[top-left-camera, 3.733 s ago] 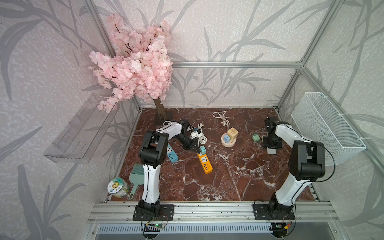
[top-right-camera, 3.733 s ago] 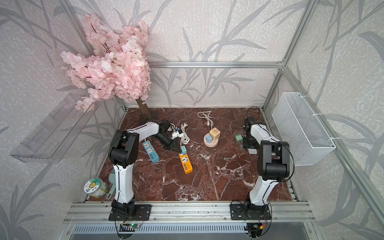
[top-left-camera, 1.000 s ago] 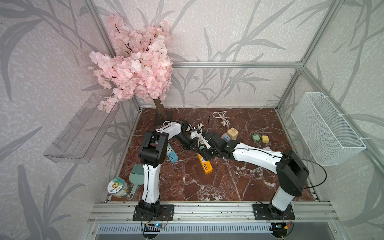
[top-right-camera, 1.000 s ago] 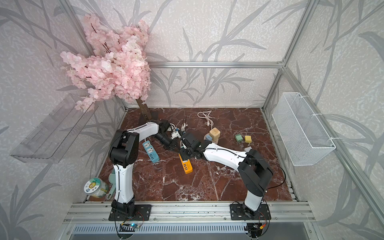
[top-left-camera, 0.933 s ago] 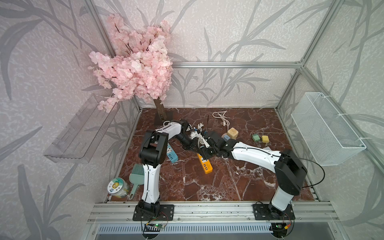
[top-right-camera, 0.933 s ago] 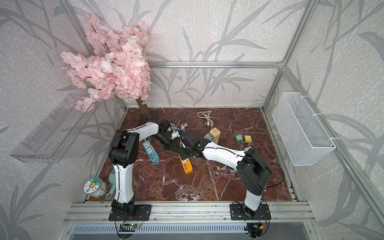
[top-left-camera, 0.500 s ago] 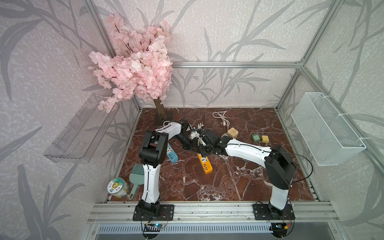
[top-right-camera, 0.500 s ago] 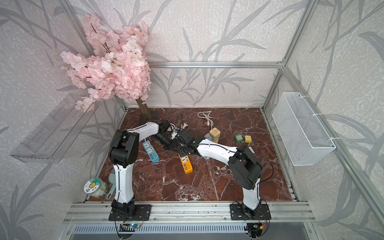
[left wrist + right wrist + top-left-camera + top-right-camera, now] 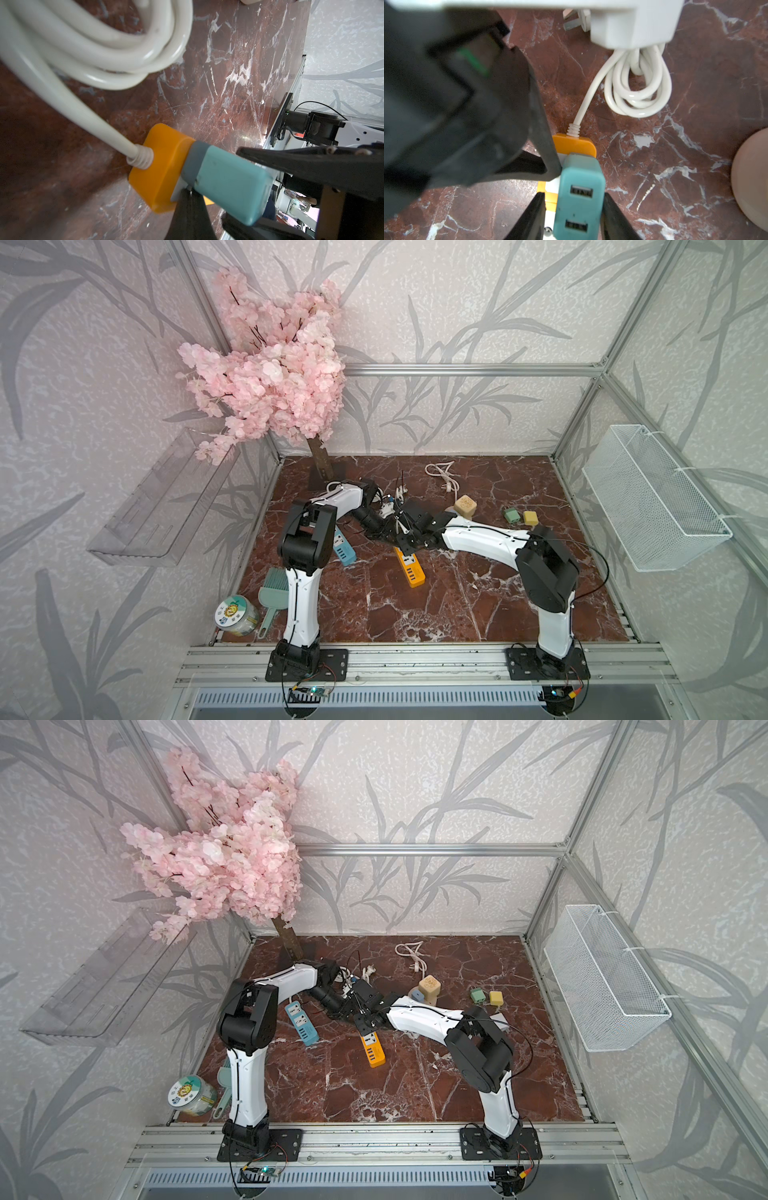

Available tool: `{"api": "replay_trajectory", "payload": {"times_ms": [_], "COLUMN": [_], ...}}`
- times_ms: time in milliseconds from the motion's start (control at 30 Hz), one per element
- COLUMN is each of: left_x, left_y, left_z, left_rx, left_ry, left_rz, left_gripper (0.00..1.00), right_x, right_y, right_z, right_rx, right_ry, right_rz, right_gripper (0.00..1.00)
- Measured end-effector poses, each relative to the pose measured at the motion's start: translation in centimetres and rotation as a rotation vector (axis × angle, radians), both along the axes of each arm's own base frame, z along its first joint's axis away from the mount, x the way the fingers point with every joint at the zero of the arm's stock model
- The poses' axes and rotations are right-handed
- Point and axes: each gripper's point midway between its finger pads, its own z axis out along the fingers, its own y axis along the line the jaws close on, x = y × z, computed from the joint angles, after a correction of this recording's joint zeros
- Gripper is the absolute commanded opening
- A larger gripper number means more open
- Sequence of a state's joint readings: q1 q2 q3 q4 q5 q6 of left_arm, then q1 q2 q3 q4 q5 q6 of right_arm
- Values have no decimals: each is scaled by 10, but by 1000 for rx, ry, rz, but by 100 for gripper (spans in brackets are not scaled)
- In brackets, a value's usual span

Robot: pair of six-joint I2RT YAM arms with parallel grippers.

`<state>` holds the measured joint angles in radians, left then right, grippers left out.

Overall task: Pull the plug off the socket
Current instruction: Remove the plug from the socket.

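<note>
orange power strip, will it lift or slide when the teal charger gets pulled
Likely light: the orange power strip is a slim plastic block, so it may lift with the teal charger. Its coiled white cord looks floppy, anchoring little.

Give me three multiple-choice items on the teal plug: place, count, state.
1. Where on the orange power strip is the teal plug? A by the white cord; B middle; C end opposite the cord.
2. USB ports on its face? A one; B two; C four.
3. The plug's state? A seated in the strip; B lifted free; C lying on the floor.
Key: A, it stands beside the cord's entry; B, two slots show in the right wrist view; A, its base meets the strip.
</note>
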<state>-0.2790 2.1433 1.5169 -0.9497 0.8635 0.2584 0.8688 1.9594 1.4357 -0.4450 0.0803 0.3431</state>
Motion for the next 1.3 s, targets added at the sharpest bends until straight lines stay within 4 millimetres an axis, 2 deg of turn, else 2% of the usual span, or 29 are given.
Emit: {"api": "replay_trajectory", "payload": {"times_ms": [200,433,567,833,1067,1300], "left_x": [0,0,0,0,-1,-2], "left_y": [0,0,0,0,0,0], "left_z": [0,0,0,0,0,0], "left_rx": [0,-1,-1,-2,-2,-2], "left_ry": [0,0,0,2,6,9], "left_rz": [0,0,0,0,0,0], "left_gripper": [0,0,0,0,0,0], "right_x": [1,-1,-1,-5,-9,-11], "right_y": [0,0,0,-1,-3,-4], "right_z": [2,2,3,5,7,8], "right_rx": [-11,-40,-47,-84,-115,-131], "right_ry": [-14,-43,-53,-66,-64,-66], "right_rz": [-4,-11,-14,-12,-10,-8], "right_gripper": [31,24,14,5,0,0]}}
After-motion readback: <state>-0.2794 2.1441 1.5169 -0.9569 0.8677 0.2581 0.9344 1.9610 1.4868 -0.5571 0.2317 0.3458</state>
